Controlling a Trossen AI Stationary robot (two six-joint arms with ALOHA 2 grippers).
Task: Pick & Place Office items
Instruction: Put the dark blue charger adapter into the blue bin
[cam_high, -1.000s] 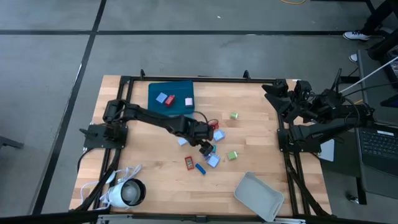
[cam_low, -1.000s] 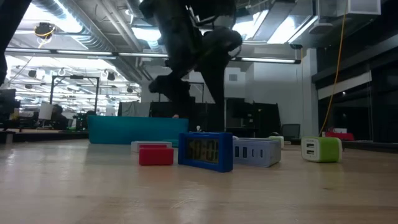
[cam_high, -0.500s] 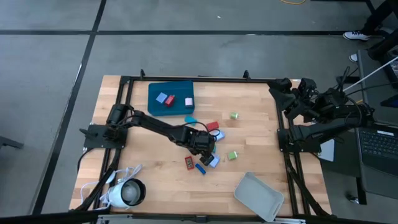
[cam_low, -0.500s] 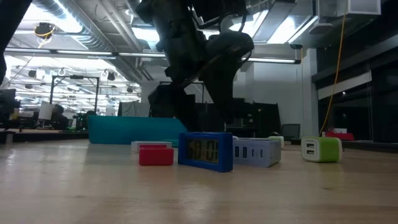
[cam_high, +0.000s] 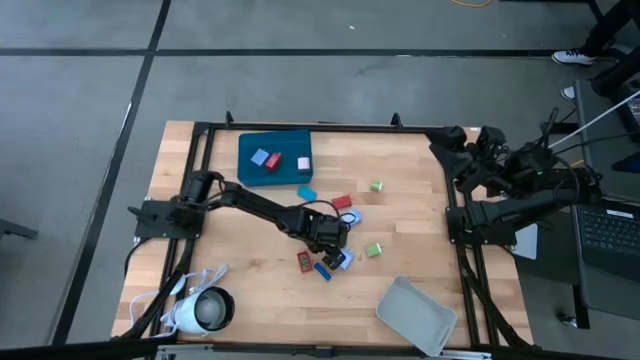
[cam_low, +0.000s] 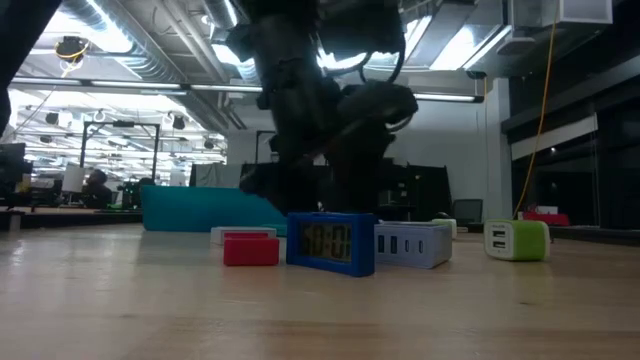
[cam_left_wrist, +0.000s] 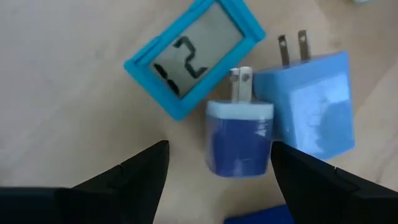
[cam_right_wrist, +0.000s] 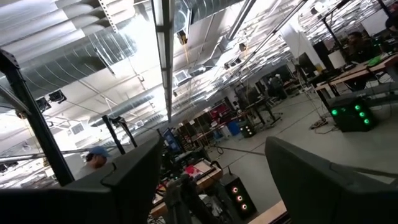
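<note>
Small office items lie scattered mid-table: a blue-framed clock (cam_left_wrist: 193, 56), a dark blue plug charger (cam_left_wrist: 239, 140), a light blue charger (cam_left_wrist: 314, 106), a red block (cam_high: 304, 261) and green blocks (cam_high: 373, 249). A few more sit in the teal tray (cam_high: 275, 157). My left gripper (cam_left_wrist: 219, 149) is open and low over the cluster (cam_high: 333, 243), with a finger on each side of the dark blue charger, which lies flat on the wood. My right gripper (cam_right_wrist: 213, 146) is open and waits off the table's far right corner (cam_high: 452, 140).
A grey tray (cam_high: 415, 315) sits at the near right edge. A white round corded device (cam_high: 200, 308) is at the near left corner. A light blue piece (cam_high: 306, 192), a red piece (cam_high: 342, 202) and a green piece (cam_high: 376, 185) lie beyond the cluster. Bare wood lies right of the items.
My left gripper has moved toward the near edge and down, from beside the red piece to low over the cluster by the blue clock. The items have stayed where they were.
</note>
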